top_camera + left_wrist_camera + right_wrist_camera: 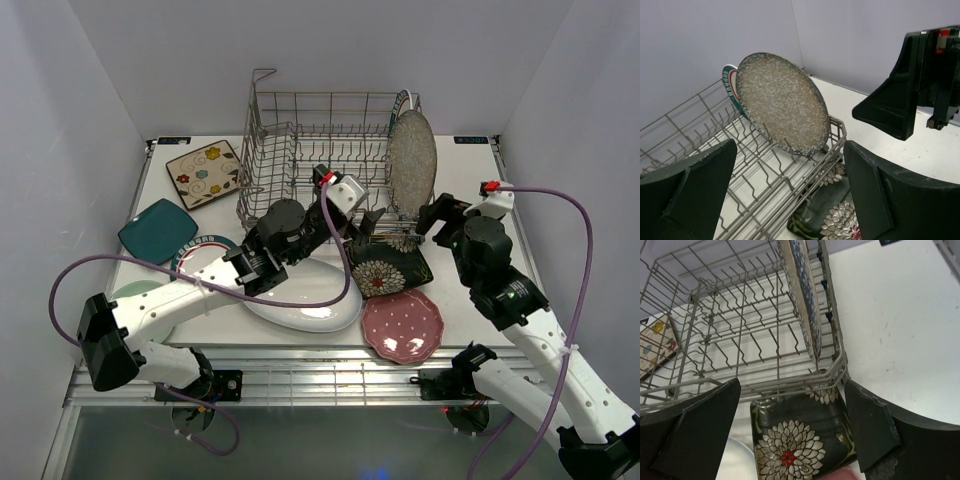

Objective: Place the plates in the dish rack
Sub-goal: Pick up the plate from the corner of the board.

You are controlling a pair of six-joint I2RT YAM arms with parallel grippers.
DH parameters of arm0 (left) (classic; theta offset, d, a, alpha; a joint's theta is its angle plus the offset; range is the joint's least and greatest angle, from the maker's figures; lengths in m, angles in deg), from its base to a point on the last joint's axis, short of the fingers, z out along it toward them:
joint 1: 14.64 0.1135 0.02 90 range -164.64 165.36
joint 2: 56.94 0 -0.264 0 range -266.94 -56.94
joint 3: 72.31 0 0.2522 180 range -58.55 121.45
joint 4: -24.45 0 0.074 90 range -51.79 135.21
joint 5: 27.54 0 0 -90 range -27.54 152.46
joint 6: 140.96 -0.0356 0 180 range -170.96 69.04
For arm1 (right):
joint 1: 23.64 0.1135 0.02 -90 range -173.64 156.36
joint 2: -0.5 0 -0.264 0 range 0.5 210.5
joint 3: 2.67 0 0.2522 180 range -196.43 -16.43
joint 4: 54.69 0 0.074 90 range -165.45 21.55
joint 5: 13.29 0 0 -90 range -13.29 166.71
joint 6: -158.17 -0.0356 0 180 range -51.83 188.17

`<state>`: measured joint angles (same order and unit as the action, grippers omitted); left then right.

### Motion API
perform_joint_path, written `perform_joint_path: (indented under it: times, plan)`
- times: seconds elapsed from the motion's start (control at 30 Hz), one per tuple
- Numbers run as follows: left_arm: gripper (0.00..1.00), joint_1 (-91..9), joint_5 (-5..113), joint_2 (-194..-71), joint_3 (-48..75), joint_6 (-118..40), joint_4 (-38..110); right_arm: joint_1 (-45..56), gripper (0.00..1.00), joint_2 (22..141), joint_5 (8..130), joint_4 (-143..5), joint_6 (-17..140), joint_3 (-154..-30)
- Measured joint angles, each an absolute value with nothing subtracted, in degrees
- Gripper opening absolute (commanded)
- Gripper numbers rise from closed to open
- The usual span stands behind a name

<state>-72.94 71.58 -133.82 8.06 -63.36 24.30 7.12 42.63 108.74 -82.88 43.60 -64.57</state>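
Dish rack is sitting at the back centre of the table, long axis running left to right, with its tall wire loop rising at the back left corner. Tines are pointing up in rows.

Speckled grey plate is standing on edge between tines at the rack's right end. Its face is turning toward the rack's left and it is leaning a little. A teal-rimmed plate is standing just behind it.

Black floral square plate is lying flat at the rack's near right corner. Its far edge is reaching to or under the rim; contact cannot be told.

Left gripper is hovering with jaws wide apart and nothing between them, just in front of the rack, above the black plate. Right gripper is hanging close beside it on the right, likewise spread and empty, pointing at the same corner. The two are crowding each other there.

Large white oval plate is lying under the left arm, long axis left to right. Pink dotted scalloped plate is resting near the front edge, just beside the black one.

Off left of the rack, cream floral square plate, teal square plate, a teal-rimmed round and a pale green plate are all lying flat.
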Motion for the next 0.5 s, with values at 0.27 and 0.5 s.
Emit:
perform_joint_path:
  times: [0.27, 0.5]
  plan:
    - [0.98, -71.3, 74.6, -127.5, 3.0, -65.5, 24.1, 7.1, 0.90, 41.7, 107.3, -86.5, 35.7, -58.9]
    - [0.98, -71.0, 76.9, -125.1, 0.1, -67.2, 24.1, 7.1, 0.93, 34.8, 105.3, -87.7, 30.9, -51.8]
